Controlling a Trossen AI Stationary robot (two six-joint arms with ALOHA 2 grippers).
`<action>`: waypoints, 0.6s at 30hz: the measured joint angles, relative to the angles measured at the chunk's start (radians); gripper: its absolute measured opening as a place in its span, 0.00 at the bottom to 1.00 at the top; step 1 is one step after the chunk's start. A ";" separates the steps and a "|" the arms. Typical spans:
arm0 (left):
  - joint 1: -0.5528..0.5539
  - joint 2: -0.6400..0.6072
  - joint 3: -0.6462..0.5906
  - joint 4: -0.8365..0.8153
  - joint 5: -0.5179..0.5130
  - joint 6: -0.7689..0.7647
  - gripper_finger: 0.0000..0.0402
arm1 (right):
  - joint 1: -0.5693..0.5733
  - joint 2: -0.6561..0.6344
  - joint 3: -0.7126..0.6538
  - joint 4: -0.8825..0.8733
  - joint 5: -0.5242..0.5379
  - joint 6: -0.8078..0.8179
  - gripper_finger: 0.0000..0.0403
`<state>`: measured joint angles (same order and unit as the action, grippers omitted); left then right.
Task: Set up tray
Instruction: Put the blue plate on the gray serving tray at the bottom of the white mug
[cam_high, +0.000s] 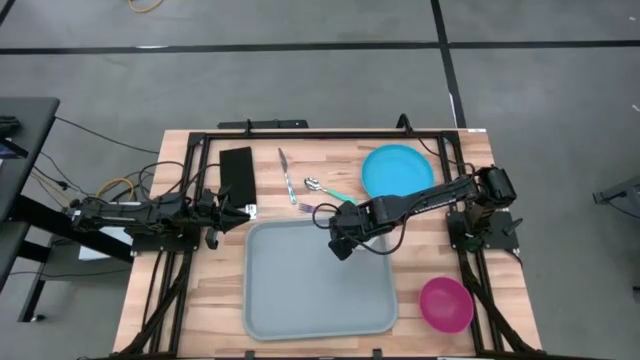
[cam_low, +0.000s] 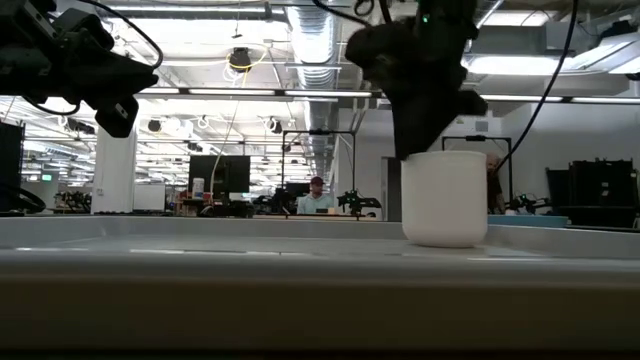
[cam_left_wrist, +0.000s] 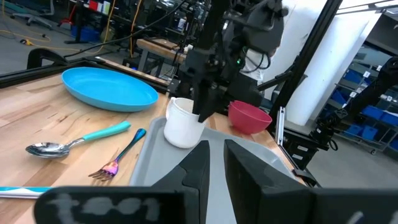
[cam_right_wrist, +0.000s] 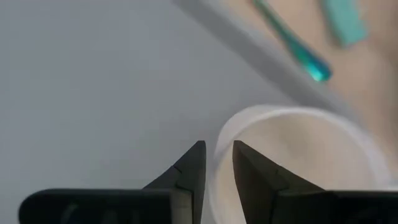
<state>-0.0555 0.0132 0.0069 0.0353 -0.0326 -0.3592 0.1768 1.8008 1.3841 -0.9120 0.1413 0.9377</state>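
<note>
The grey-blue tray (cam_high: 300, 290) lies at the table's near middle. A white cup (cam_left_wrist: 180, 127) stands upright on the tray's far right part, on its base. My right gripper (cam_right_wrist: 217, 158) points steeply down over the cup (cam_right_wrist: 298, 155), slightly open. One finger stands inside the cup's rim and one outside. In the high view the right gripper (cam_high: 342, 245) hides the cup. My left gripper (cam_high: 245, 212) waits level at the table's left, beside the tray's far left corner. It is shut with nothing between its fingers. My right gripper comes at the cup from above, its fingers standing on either side of the rim (cam_right_wrist: 219, 140), one inside and one outside. The cup stands upright on the tray. I cannot tell whether the fingers touch the rim.
Beyond the tray lie a black napkin (cam_high: 237, 175), a knife (cam_high: 287, 175), a spoon (cam_high: 325, 187) and a fork (cam_high: 315, 208). A blue plate (cam_high: 397, 170) sits at the far right and a pink bowl (cam_high: 445, 303) at the near right.
</note>
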 joint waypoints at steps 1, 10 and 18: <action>0.000 0.000 0.000 0.000 0.000 0.000 0.09 | 0.000 0.000 0.018 -0.021 0.017 -0.010 0.18; 0.000 0.000 0.000 0.000 0.000 0.000 0.09 | 0.000 -0.002 0.180 -0.218 0.103 -0.108 0.18; 0.000 0.000 0.000 0.000 0.000 0.000 0.09 | -0.029 -0.002 0.248 -0.503 0.278 -0.093 0.33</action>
<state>-0.0555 0.0132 0.0071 0.0353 -0.0326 -0.3592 0.1482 1.7988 1.6321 -1.4146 0.4192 0.8443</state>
